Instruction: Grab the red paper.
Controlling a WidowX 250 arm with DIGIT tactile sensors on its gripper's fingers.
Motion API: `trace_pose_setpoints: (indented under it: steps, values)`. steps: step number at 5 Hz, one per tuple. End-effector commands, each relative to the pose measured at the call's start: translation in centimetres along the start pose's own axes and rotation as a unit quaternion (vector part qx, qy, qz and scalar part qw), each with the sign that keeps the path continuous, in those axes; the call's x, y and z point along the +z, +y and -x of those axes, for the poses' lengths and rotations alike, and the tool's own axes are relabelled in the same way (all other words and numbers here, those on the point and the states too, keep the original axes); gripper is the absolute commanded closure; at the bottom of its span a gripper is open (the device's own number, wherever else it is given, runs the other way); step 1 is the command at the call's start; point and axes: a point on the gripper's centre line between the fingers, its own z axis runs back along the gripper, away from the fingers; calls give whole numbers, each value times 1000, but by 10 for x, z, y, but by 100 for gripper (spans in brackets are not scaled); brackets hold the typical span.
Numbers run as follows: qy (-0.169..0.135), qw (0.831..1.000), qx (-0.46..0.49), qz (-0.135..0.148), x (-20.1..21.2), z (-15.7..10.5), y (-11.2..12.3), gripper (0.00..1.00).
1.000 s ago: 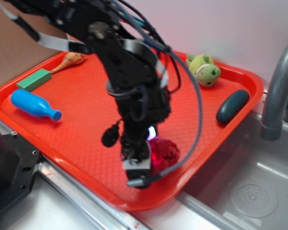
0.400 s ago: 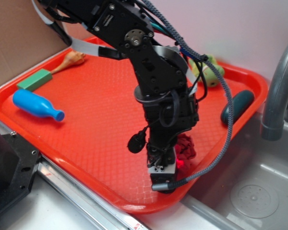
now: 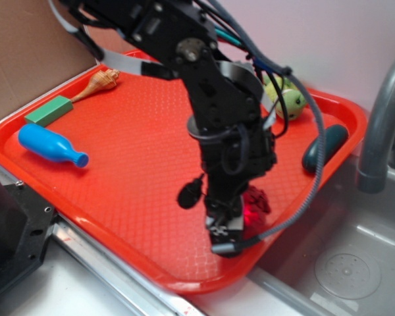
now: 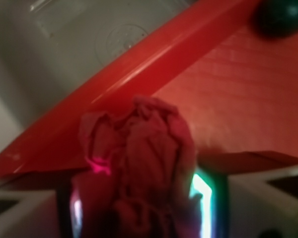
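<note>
The red paper [image 3: 255, 201] is a dark-red crinkly ball near the front right corner of the bright-red tray [image 3: 131, 158]. My gripper [image 3: 242, 217] points down onto it from the black arm, which hides most of the paper in the exterior view. In the wrist view the red paper [image 4: 139, 158] fills the gap between the two glowing pads [image 4: 203, 196] and touches both, squeezed tall and narrow. My gripper [image 4: 141, 203] is shut on it. The tray rim [image 4: 154, 64] runs just to the right of the paper.
On the tray are a green plush toy [image 3: 291, 99], a dark green oblong object [image 3: 324, 146], a blue bottle-shaped toy [image 3: 49, 146], a green block [image 3: 47, 110] and a tan shell [image 3: 100, 82]. A metal sink [image 3: 342, 263] and grey faucet [image 3: 382, 125] lie right of the tray.
The arm shifted slightly right, and the gripper closed on the paper. The paper went from a round ball beside the fingers to a narrow, squeezed wad between them.
</note>
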Motion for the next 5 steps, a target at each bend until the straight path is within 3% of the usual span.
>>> trace_pose_setpoints:
  steps: [1, 2, 3, 5]
  values:
    - [-47, 974, 216, -46, 112, 59, 24, 100]
    - [-29, 940, 333, -64, 148, 93, 32, 100]
    - [-11, 923, 380, -60, 163, 113, 46, 100]
    - [26, 915, 400, -35, 159, 120, 74, 100]
